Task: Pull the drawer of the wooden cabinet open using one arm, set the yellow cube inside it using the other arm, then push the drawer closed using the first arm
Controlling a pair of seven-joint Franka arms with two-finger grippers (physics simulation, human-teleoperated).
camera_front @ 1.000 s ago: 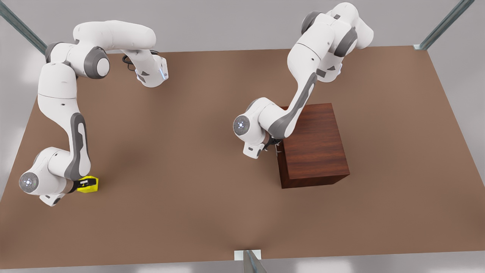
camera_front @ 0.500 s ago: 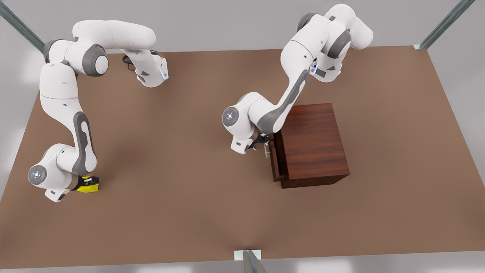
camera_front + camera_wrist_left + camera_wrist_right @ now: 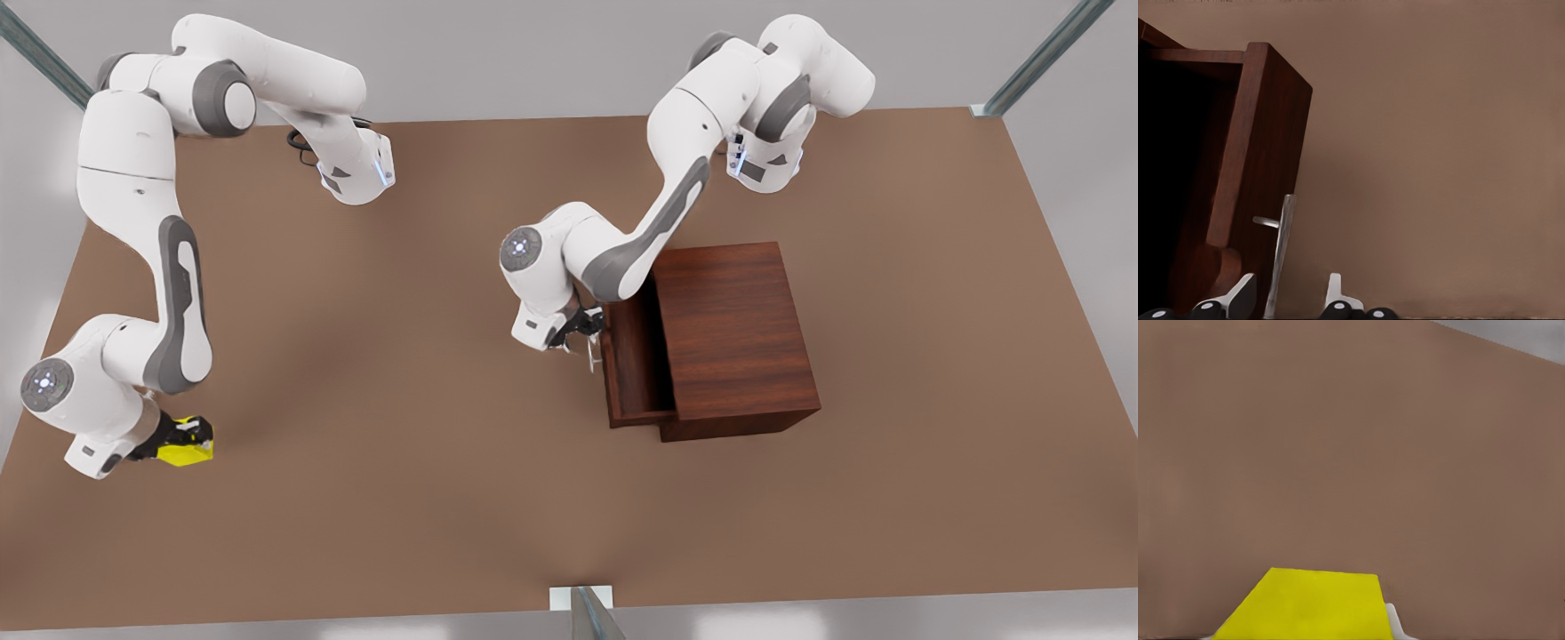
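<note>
The wooden cabinet [image 3: 738, 329] stands right of the table's middle. Its drawer [image 3: 633, 364] is pulled partway out toward the front view's left, showing a dark inside [image 3: 1178, 167]. My left gripper [image 3: 582, 333] is at the drawer front, its fingers [image 3: 1241, 297] on either side of the silver bar handle [image 3: 1281, 253] but not closed on it. Near the front view's left edge, my right gripper [image 3: 182, 437] is shut on the yellow cube [image 3: 185, 449], low over the table. In the right wrist view the cube [image 3: 1311, 607] sits against one finger [image 3: 1393, 623].
The brown table [image 3: 400, 373] runs wide between the cube and the cabinet. Both arm bases [image 3: 356, 173] stand along the far edge. Metal frame posts [image 3: 587, 613] mark the near edge and the far corners.
The left gripper has drawn the drawer from shut to well out, toward the front view's left. The right gripper, with the cube, has shifted a little left and nearer the front edge.
</note>
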